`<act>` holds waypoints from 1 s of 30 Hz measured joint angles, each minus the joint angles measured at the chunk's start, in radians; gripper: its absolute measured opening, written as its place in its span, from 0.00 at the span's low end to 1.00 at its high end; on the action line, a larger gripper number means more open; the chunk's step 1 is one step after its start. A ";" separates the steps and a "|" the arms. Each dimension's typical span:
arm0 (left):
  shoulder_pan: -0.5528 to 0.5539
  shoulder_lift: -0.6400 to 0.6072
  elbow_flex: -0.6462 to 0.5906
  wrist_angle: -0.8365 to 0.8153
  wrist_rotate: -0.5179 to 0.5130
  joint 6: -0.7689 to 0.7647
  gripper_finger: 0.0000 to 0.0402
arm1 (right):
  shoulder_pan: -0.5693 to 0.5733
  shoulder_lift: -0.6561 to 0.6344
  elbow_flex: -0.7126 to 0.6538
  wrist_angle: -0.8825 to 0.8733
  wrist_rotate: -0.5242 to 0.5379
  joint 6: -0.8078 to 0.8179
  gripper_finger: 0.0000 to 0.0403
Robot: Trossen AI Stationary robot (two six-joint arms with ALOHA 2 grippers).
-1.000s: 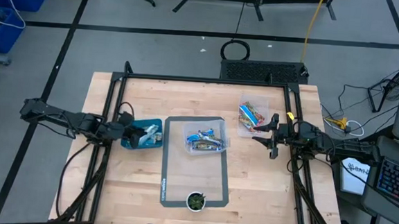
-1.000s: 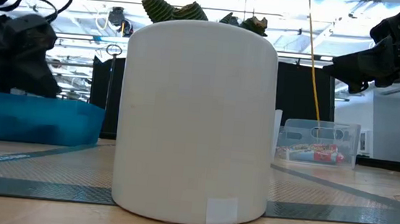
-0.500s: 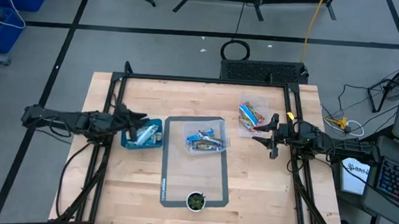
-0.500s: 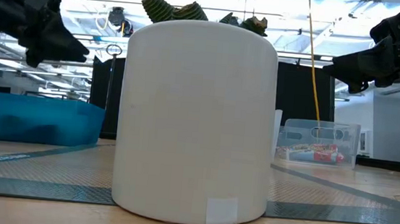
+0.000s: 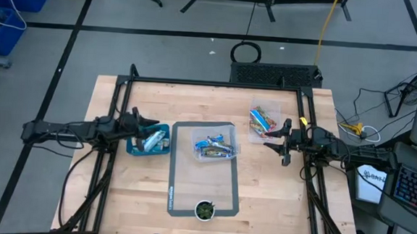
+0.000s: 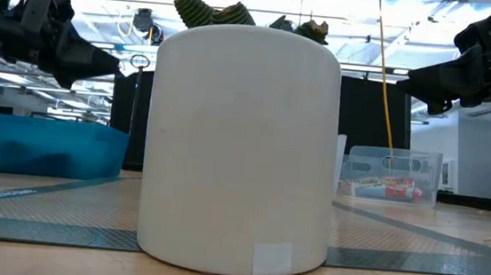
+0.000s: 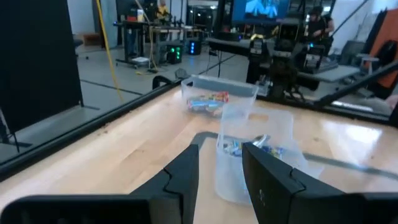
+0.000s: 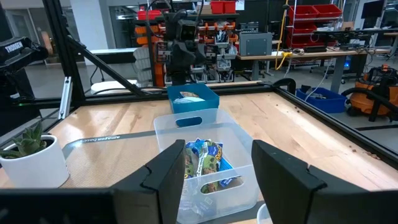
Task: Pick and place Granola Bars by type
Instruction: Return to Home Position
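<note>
Treat the bars [image 5: 214, 146] as light, small and somewhat crushable. The film wrappers are probably slippery and will crinkle under load. Take hold across the short width at mid-length with moderate force, and avoid the flat crimped ends. Wrappers show bright blue, blue with orange-red, and silvery tan. The bars lie in three containers: the blue bin [image 5: 148, 154] near the tabletop's left edge, the centre bin [image 8: 168, 127] on the mat [image 5: 204, 186], and the far bin [image 5: 256, 107] toward the back right corner. No bar shows loose on the tabletop. The left gripper [image 5: 141, 121] hovers over the blue bin's back left corner, fingers parted, holding nothing. The right gripper [image 5: 278, 141] hangs near the right edge, just beside the far bin, fingers parted and empty.
</note>
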 joint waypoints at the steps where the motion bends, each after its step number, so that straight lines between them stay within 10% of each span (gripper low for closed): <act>1: 0.006 0.000 0.000 -0.008 0.008 0.005 0.32 | 0.000 0.000 0.000 0.000 0.000 0.000 0.44; 30: 0.030 -0.073 0.043 -0.217 0.148 0.120 0.32 | 0.000 0.000 0.000 0.000 0.000 0.000 0.44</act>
